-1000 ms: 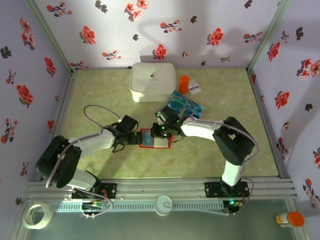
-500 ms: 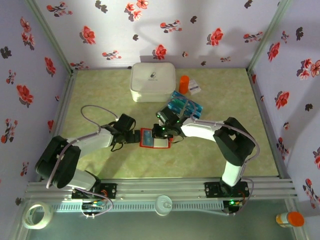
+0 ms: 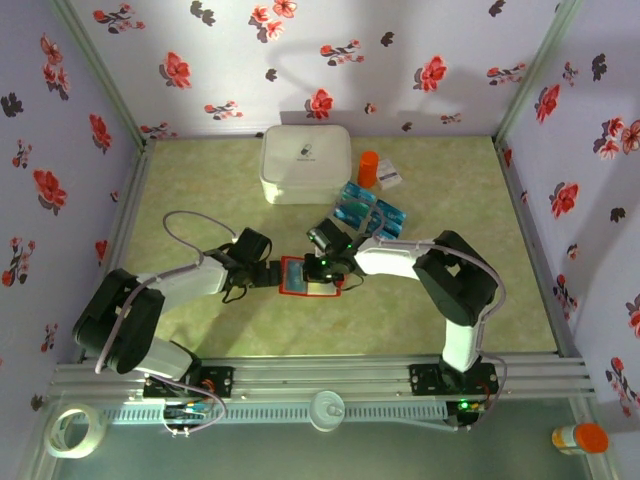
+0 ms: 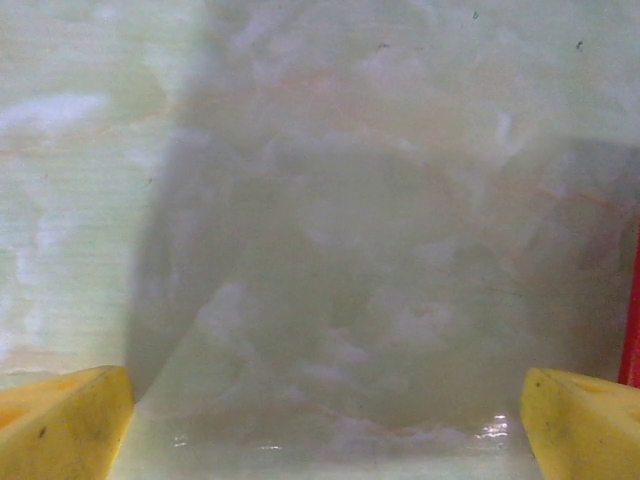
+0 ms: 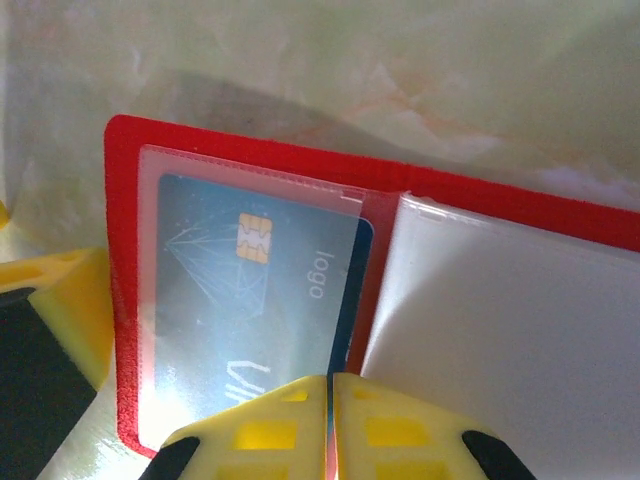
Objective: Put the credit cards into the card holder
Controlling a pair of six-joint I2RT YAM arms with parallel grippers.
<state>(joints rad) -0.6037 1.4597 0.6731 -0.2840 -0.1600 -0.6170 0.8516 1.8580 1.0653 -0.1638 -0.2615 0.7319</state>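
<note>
Your right pincer [image 5: 330, 405] is squeezed down to a hairline with a sliver of blue caught in it, so judge it as pinching the near corner of the credit card [image 5: 245, 300]. That card lies mostly under the clear sleeve on the left leaf of the open red card holder [image 5: 122, 300]. Its long axis runs roughly 12 to 6 in the right wrist view, and its 3 o'clock edge sits along the fold.

The move turns on that. The rest of the sleeve lies toward 9 to 10 o'clock from your fingertips, so the seating push probably goes that way, away from the fold.

Your left pincer [image 4: 320, 425] stands wide with nothing between its tips and bare surface [image 4: 320, 200] under it. The holder's red edge is just at its 3 o'clock.

From above, the left pincer [image 3: 270, 272] sits at the holder's [image 3: 305, 293] 9 o'clock and the right [image 3: 333, 266] works over it from 2 o'clock. The top view also gives you the spare cards [image 3: 372, 210] at 1 o'clock, apart from the holder. The right wrist view gives you the sleeve edge and chip, too small to read from above.
</note>
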